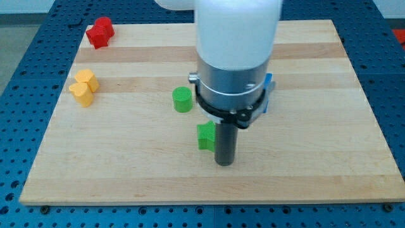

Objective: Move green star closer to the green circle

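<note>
While the green circle (pixel 182 100) waits up-left, the green star (pixel 205 137) sits touching the tip (pixel 224 163), which has no fingers to clench; pushing from its right could slide it leftward past the circle.

A single camera view is provided, so no overlap with a second view is to be reported. The wooden board (pixel 126 171) is seen from the side of its near long edge, from above and at a steep downward slant, facing toward twelve o'clock. Nearly the whole board is framed, with blue perforated table (pixel 25 38) showing at all margins. The camera is placed close: the arm's white and silver housing (pixel 234 63) fills the top centre and is cut off at twelve o'clock, and part of the far board is hidden behind it.
</note>
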You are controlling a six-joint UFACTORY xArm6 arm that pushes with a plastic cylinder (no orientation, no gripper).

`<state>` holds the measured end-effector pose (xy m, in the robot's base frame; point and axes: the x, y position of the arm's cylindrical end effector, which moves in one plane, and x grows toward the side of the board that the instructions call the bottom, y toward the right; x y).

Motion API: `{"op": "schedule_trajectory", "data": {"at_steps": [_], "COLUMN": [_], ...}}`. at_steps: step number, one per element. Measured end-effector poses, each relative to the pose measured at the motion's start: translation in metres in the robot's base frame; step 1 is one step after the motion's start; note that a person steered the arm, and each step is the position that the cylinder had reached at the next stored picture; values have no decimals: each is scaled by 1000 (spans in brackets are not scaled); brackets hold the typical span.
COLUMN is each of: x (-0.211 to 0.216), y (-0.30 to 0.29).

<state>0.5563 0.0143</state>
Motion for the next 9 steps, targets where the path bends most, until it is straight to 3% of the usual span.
{"op": "schedule_trajectory", "data": {"at_steps": [3, 5, 6, 7, 9], "x": [-75, -34, -7, -10, -56], "y": [-5, 20, -1, -37, -28]}}
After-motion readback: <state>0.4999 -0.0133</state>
